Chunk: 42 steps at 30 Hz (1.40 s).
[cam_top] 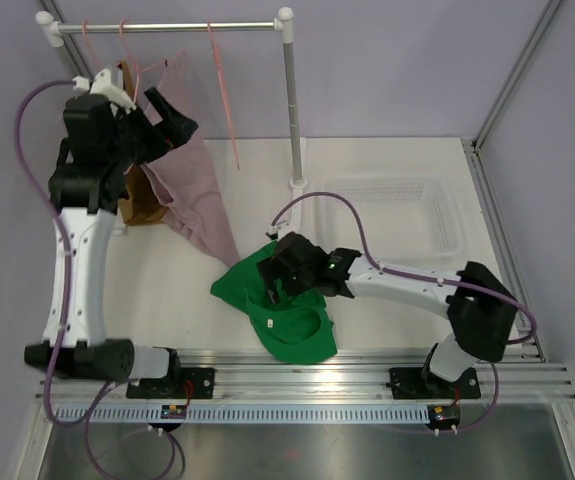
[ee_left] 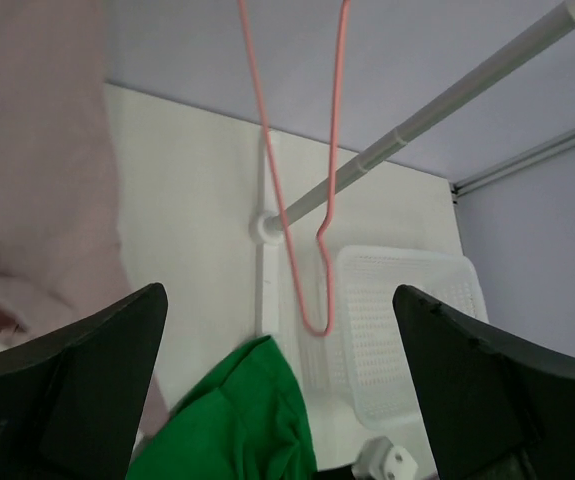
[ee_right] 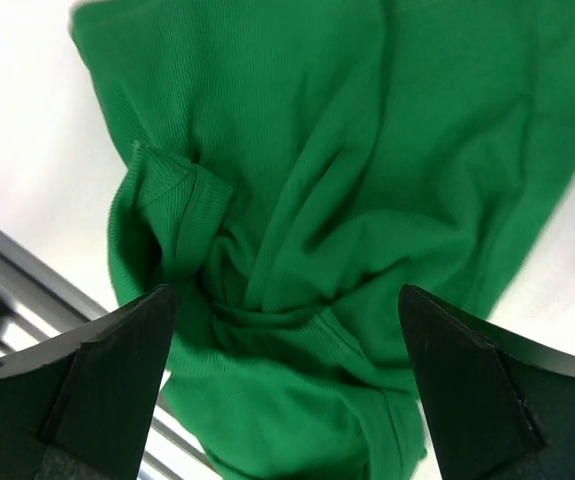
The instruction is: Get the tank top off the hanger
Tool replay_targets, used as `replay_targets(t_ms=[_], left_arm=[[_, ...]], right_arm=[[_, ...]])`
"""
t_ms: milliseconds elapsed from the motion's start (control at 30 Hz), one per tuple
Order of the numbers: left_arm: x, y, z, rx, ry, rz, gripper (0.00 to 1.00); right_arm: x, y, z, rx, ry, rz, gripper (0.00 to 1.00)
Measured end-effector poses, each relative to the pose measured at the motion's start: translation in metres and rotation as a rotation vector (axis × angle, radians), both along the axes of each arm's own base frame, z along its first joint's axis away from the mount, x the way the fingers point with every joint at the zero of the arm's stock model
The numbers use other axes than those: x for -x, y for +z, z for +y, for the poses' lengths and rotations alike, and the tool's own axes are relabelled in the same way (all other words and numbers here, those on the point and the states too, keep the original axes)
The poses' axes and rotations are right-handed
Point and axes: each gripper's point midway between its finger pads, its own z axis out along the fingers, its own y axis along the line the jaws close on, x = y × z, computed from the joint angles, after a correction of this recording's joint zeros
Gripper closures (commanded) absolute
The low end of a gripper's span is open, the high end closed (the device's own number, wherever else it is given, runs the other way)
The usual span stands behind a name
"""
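Right pincer (ee_right: 282, 305) is released, just above the green tank top (ee_right: 297, 150), which lies crumpled on the counter (cam_top: 157, 290). Left pincer (ee_left: 279, 310), also released, is raised near the bare pink hanger (ee_left: 313, 330).

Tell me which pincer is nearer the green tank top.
Right. The right pincer hangs open directly above the green tank top; the left pincer is up by the hanging pink garment at the rack, well away.
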Motion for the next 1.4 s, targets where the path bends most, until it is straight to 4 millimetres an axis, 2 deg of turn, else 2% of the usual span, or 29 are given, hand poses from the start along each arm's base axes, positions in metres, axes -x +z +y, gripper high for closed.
replay_targets(t_ms=[100, 167, 267, 300, 400, 433, 500, 533, 667, 733, 833, 933, 1000, 1100, 1200, 1267, 1400], left_arm=[[0.059, -0.001, 0.016, -0.034, 0.071, -0.047, 0.01], [0.097, -0.01, 0.024, -0.053, 0.103, -0.08, 0.01], [0.138, -0.029, 0.032, -0.08, 0.135, -0.099, 0.01], [0.146, -0.033, 0.035, -0.091, 0.142, -0.107, 0.01], [0.162, -0.052, 0.041, -0.131, 0.156, -0.113, 0.01], [0.165, -0.061, 0.043, -0.148, 0.161, -0.112, 0.01], [0.172, -0.082, 0.05, -0.187, 0.18, -0.101, 0.01], [0.176, -0.091, 0.053, -0.203, 0.194, -0.099, 0.01], [0.189, -0.122, 0.07, -0.253, 0.268, -0.097, 0.01], [0.193, -0.132, 0.076, -0.269, 0.299, -0.089, 0.01], [0.191, -0.136, 0.081, -0.282, 0.322, -0.083, 0.01], [0.19, -0.135, 0.083, -0.285, 0.333, -0.092, 0.01], [0.189, -0.135, 0.083, -0.285, 0.333, -0.094, 0.01], [0.189, -0.136, 0.083, -0.285, 0.333, -0.094, 0.01], [0.189, -0.139, 0.083, -0.286, 0.332, -0.088, 0.01], [0.189, -0.139, 0.083, -0.286, 0.332, -0.089, 0.01], [0.19, -0.138, 0.083, -0.285, 0.333, -0.095, 0.01]], right_arm=[[0.007, -0.028, 0.014, 0.077, 0.04, 0.028, 0.0], [0.019, -0.051, 0.021, 0.144, 0.079, 0.053, 0.01], [0.037, -0.085, 0.023, 0.243, 0.123, 0.08, 0.01], [0.04, -0.093, 0.023, 0.265, 0.13, 0.082, 0.02], [0.04, -0.095, 0.031, 0.282, 0.143, 0.054, 0.41], [0.039, -0.095, 0.033, 0.277, 0.143, 0.05, 0.66], [0.038, -0.094, 0.036, 0.263, 0.141, 0.043, 0.93], [0.037, -0.093, 0.036, 0.26, 0.141, 0.039, 1.0], [0.036, -0.082, 0.028, 0.272, 0.137, 0.022, 1.0], [0.035, -0.067, 0.02, 0.284, 0.132, -0.001, 1.0], [0.027, -0.022, 0.01, 0.273, 0.113, -0.073, 1.0], [0.012, 0.044, 0.007, 0.212, 0.069, -0.19, 1.0], [-0.001, 0.095, 0.004, 0.157, 0.023, -0.281, 1.0], [-0.021, 0.163, -0.011, 0.082, -0.063, -0.396, 1.0], [-0.049, 0.215, -0.044, 0.036, -0.178, -0.48, 1.0], [-0.074, 0.238, -0.077, 0.031, -0.281, -0.524, 1.0], [-0.111, 0.253, -0.14, 0.087, -0.459, -0.57, 1.0]])
